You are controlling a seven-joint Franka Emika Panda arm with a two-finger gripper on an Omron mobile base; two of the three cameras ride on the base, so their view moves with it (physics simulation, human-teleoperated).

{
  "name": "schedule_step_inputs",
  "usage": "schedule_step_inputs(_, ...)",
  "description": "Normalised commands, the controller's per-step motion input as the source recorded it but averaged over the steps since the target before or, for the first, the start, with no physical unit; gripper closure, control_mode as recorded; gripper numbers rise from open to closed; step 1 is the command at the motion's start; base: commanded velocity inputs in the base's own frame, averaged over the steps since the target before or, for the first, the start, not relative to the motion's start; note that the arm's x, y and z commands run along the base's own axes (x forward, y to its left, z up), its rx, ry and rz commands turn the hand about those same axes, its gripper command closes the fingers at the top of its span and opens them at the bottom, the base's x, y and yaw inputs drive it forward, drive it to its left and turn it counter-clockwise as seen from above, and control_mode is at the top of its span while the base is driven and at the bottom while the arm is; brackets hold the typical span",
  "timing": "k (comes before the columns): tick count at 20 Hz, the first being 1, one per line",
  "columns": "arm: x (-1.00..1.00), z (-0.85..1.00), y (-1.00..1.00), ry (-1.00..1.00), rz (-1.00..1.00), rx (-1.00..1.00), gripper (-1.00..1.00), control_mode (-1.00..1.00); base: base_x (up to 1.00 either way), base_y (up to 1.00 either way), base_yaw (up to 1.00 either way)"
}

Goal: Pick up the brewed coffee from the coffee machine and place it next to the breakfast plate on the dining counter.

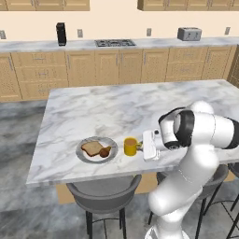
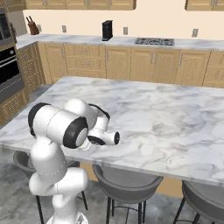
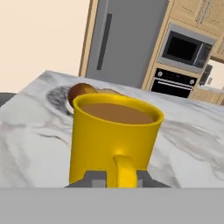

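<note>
The brewed coffee point(image 1: 130, 146), a yellow mug of brown liquid, stands upright on the dining counter point(image 1: 116, 109) just right of the breakfast plate point(image 1: 96, 150) with toast and a dark piece. My gripper point(image 1: 140, 148) reaches in from the right, shut on the mug's handle. In the hand view the mug point(image 3: 114, 140) is very close, its handle point(image 3: 124, 171) between my fingertips point(image 3: 94, 179); the plate's rim point(image 3: 56, 94) lies just behind it. The black coffee machine point(image 1: 61, 33) stands far back on the wall counter, also seen as a dark box point(image 2: 107, 30).
Grey stools point(image 1: 103, 193) stand along the island's near edge, one under the plate. A silver toaster point(image 1: 189, 33) and a stove point(image 1: 115, 43) sit on the wall counter. A fridge point(image 3: 127, 39) and wall oven point(image 3: 175, 83) lie beyond the island.
</note>
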Motion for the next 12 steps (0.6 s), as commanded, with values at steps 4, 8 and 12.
schedule_step_inputs(4,0.30,-0.34,0.23,0.00,0.00,0.00,1.00,-1.00,0.00,0.00,0.00)
schedule_step_inputs(8,-0.02,-0.23,0.00,0.00,0.00,0.00,-1.00,-1.00,0.00,0.00,0.00)
schedule_step_inputs(12,-0.01,0.00,0.01,0.01,0.00,0.00,-1.00,-1.00,0.00,0.00,0.00)
